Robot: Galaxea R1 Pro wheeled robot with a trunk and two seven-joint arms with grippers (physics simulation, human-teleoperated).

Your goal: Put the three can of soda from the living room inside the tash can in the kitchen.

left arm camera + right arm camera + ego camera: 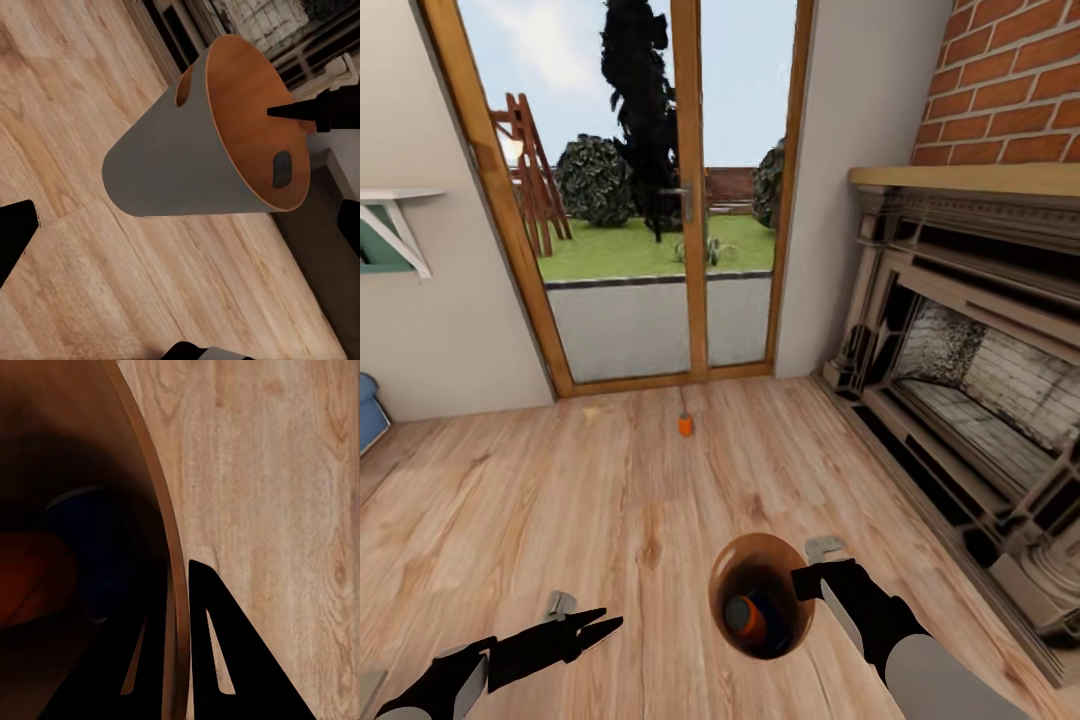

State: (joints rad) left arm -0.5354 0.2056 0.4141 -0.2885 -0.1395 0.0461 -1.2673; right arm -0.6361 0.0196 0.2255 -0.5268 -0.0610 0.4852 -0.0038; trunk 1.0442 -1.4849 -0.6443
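The grey trash can (755, 538) with its copper-brown rim hangs just above the wood floor, right of centre. My right gripper (807, 578) is shut on its rim, one finger inside the wall and one outside (171, 607). Inside lie an orange can of soda (743, 618) and a dark blue one (90, 547). Another orange can (686, 424) stands on the floor in front of the glass door. My left gripper (600, 625) is open and empty, left of the trash can (180, 157), apart from it.
A brick fireplace (960, 350) with a stone surround runs along the right side. The wood-framed glass door (630, 200) is straight ahead. A blue sofa corner (368, 410) and a white wall shelf (390, 215) sit at the left edge.
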